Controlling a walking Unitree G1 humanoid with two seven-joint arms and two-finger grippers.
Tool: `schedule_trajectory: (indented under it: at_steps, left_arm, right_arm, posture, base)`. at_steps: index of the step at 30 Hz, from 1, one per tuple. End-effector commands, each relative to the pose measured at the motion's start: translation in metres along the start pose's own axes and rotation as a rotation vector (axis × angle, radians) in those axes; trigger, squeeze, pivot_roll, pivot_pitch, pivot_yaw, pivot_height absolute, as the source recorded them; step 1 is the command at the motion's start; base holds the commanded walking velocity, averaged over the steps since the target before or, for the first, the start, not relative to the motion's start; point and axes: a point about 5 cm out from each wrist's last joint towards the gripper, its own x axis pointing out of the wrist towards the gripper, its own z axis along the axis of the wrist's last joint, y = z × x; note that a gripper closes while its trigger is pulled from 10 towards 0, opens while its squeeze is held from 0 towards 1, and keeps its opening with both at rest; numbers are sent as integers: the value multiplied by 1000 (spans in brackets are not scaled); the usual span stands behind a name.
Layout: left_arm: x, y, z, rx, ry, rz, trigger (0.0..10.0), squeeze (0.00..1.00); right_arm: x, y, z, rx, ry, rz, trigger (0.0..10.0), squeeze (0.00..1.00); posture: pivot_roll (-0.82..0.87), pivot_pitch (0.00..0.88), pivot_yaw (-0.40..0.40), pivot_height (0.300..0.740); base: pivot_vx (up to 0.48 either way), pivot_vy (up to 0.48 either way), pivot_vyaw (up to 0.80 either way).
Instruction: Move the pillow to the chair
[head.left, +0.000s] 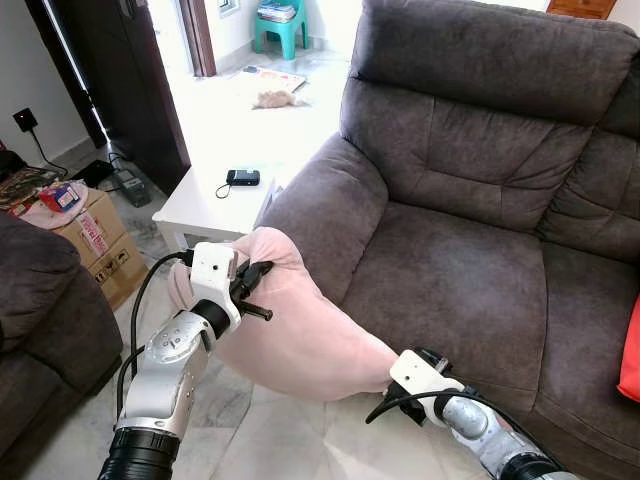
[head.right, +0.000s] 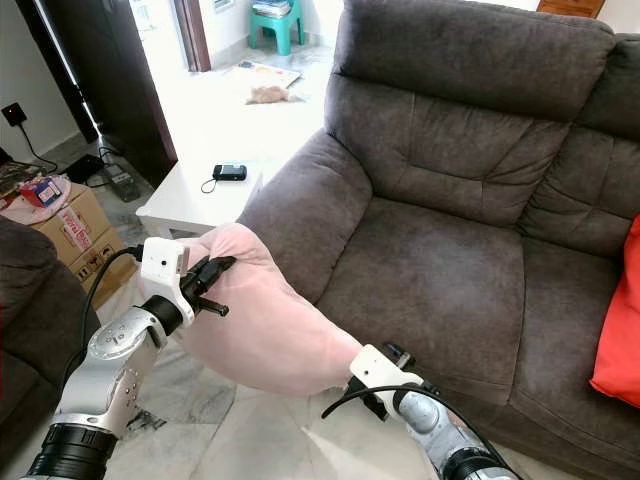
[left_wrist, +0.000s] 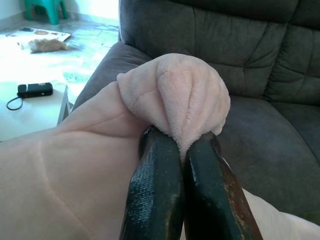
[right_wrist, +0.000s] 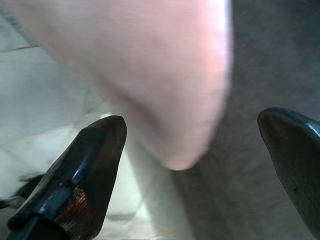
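Observation:
A pale pink pillow (head.left: 290, 335) hangs in the air in front of the dark grey armchair sofa (head.left: 460, 270), close to its left armrest. My left gripper (left_wrist: 180, 140) is shut on a bunched upper corner of the pillow (left_wrist: 172, 92), beside the armrest. My right gripper (right_wrist: 192, 125) is open, low by the seat's front edge. The pillow's lower corner (right_wrist: 165, 85) hangs between its two spread fingers without touching either of them.
A white side table (head.left: 205, 205) with a small black device (head.left: 243, 177) stands left of the armrest. A cardboard box (head.left: 95, 240) and another dark sofa (head.left: 40, 300) are at the left. A red cushion (head.left: 630, 350) lies on the sofa's right end.

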Motion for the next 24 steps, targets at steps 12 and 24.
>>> schedule_trajectory:
  at_steps: [12,24]
  left_arm:
    - [3,-9,29,6,-130,-64,10000,0]
    - [3,-14,28,-7,-130,-82,10000,0]
  right_arm:
    - [1,14,-4,0,30,73,10000,0]
    - [1,18,-5,57,31,99,8510,0]
  posture:
    - [94,46,-28,740]
    - [100,52,-31,740]
  base:
    - [0,0,0]
    - [0,0,0]
